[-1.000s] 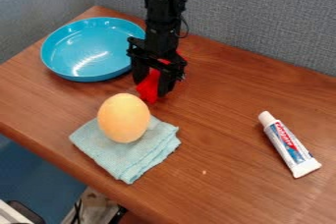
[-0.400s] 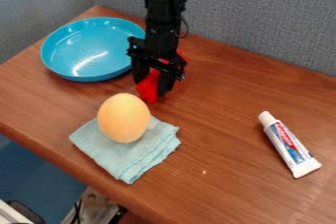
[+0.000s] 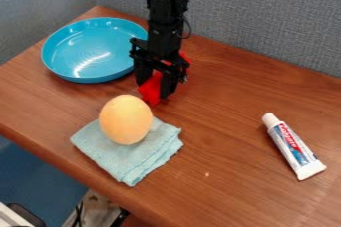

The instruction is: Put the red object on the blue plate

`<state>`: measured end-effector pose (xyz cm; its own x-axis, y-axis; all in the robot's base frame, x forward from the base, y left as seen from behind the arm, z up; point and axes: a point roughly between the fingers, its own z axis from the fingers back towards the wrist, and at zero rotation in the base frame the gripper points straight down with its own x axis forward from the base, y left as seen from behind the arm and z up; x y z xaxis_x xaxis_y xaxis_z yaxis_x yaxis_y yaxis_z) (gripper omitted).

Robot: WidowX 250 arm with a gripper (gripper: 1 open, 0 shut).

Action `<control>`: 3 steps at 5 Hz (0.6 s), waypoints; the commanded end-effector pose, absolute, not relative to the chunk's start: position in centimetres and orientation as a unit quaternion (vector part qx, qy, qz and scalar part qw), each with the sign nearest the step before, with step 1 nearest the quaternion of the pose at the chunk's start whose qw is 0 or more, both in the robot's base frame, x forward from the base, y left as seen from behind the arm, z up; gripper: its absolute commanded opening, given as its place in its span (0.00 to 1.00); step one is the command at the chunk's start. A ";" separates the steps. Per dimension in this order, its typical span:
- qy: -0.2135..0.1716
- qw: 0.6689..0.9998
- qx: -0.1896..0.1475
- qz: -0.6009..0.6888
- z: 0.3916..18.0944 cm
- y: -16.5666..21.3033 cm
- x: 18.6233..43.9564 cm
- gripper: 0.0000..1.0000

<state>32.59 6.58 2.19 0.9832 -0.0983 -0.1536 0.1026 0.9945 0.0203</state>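
Note:
The red object (image 3: 151, 93), a small bright red block, stands on the wooden table just right of the blue plate (image 3: 83, 52). My gripper (image 3: 156, 78) points straight down over it, its black fingers (image 3: 140, 70) pressed against both sides of the block, so it is shut on the block. The block's lower end shows below the fingers and still rests on the table. The plate is a wide, glossy, sky-blue dish at the back left with nothing in it.
An orange egg-like ball (image 3: 126, 119) sits on a folded light blue cloth (image 3: 138, 154) near the table's front edge. A white toothpaste tube (image 3: 292, 144) lies at the right. A grey wall stands behind the table.

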 end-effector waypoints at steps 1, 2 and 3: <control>0.050 0.998 0.017 -0.044 4.2 7.1 32.8 0.00; 0.049 0.998 0.014 -0.046 4.4 7.0 32.7 0.00; 0.047 0.998 0.012 -0.048 4.5 6.9 32.6 0.00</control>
<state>32.10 6.28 2.26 0.9804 -0.1116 -0.1621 0.1134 0.9935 0.0018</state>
